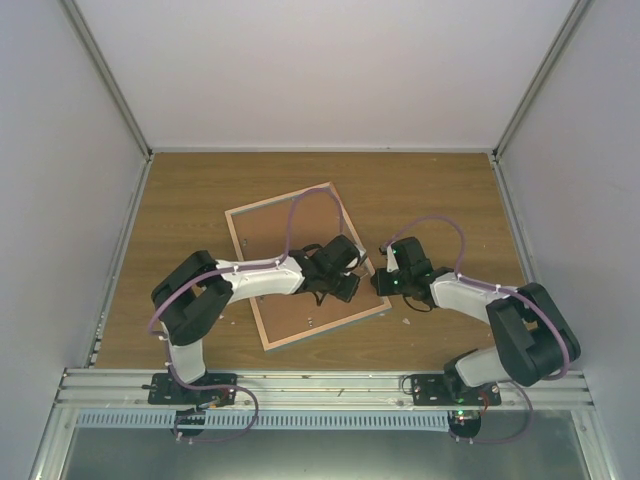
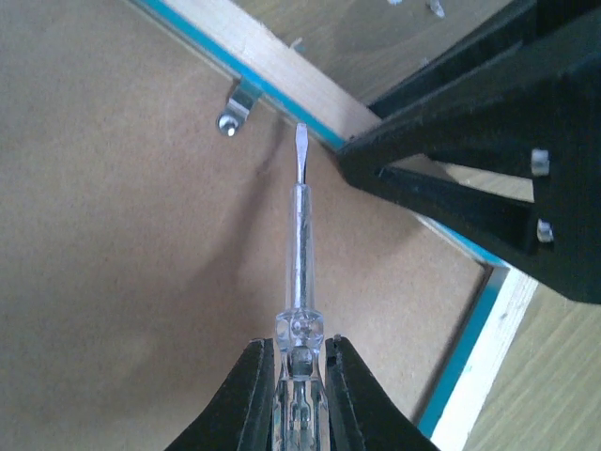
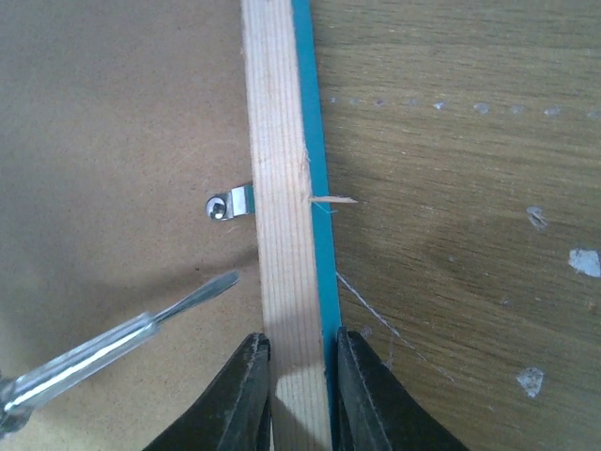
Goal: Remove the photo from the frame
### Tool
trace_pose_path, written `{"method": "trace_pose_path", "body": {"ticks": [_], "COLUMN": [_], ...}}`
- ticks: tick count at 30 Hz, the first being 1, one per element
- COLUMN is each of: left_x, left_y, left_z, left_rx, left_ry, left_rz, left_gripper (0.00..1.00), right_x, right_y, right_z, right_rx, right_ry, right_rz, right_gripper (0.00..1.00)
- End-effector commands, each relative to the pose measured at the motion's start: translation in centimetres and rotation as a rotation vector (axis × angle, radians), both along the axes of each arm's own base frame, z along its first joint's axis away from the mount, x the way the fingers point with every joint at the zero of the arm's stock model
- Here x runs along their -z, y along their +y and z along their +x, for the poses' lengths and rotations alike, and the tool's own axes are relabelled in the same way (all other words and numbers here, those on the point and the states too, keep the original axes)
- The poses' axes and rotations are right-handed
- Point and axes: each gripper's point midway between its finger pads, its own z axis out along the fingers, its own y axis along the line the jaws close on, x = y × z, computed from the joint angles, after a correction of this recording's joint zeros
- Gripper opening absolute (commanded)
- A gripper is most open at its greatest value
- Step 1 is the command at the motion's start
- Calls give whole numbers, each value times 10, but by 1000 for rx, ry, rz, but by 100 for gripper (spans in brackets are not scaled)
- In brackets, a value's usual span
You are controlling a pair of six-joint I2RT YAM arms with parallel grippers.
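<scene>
The frame [image 1: 268, 232] lies face down on the wooden table, showing its brown fibreboard back and pale wood edging. The photo is hidden under that panel. My left gripper [image 2: 299, 346] is shut on a clear-handled screwdriver [image 2: 298, 244]. The screwdriver's flat tip sits just on the near side of a small metal clip [image 2: 239, 105] by the frame's right rail [image 2: 282, 75]. My right gripper [image 3: 299, 343] is shut on that same rail [image 3: 277, 141], one finger on each side. The clip [image 3: 232, 203] and the screwdriver [image 3: 141, 329] also show in the right wrist view.
A wood splinter [image 3: 333, 199] sticks out from the rail's turquoise edge. White flecks [image 3: 584, 261] dot the table to the right of the frame. White walls enclose the table on three sides, and a metal rail [image 1: 320, 385] runs along the near edge.
</scene>
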Motion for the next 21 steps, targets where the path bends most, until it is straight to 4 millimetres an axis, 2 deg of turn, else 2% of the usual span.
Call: {"method": "trace_pose_path", "body": {"ticks": [1,9,21], "left_x": [-1,11,12], "left_y": [-10,-9,0], "left_z": [13,14,23], "left_rx": [-2,-12,-70], "left_ry": [-44,-24,-25], "left_rz": [14,49,59], "left_gripper": [0,0,0], "right_x": [2,3,4], "right_y": [5,6,8], "right_z": [1,-2,-5], "right_rx": [-14,-17,-28], "right_ry": [-3,2,8], "right_rz": [9,17,23], "right_gripper": [17,9,8]}}
